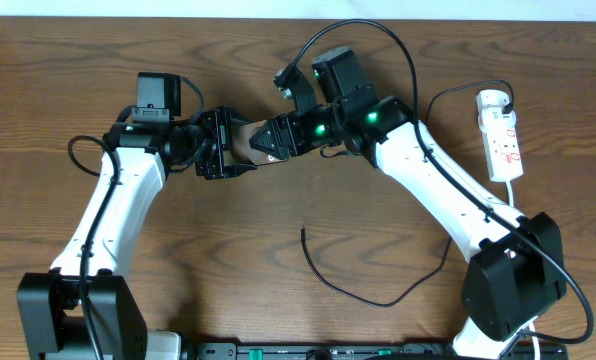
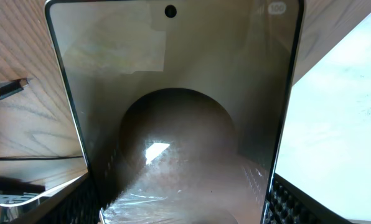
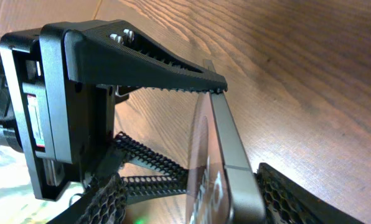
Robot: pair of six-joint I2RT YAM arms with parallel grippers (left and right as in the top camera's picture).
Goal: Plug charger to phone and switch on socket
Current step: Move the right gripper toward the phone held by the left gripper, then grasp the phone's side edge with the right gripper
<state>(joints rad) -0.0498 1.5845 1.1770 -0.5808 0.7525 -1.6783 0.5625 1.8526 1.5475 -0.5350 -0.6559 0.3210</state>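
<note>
The table (image 1: 58,60) is showing matt brown wood grain. The phone (image 2: 173,93) is gleaming, its screen glossy and mirror-smooth. The fingers (image 3: 148,53) of the left gripper (image 1: 235,148) are looking like matt, ribbed black plastic.

Phone (image 1: 245,139) between left pincer (image 1: 226,148) and right pincer (image 1: 268,140), charger (image 1: 358,293) loose on table (image 1: 228,250).

The phone (image 2: 173,124) is showing a glossy dark brownish screen, and the table (image 1: 228,300) is showing brown wood grain. The cable (image 1: 383,303) is looking black, while the socket (image 1: 502,135) is showing white with red markings.
</note>
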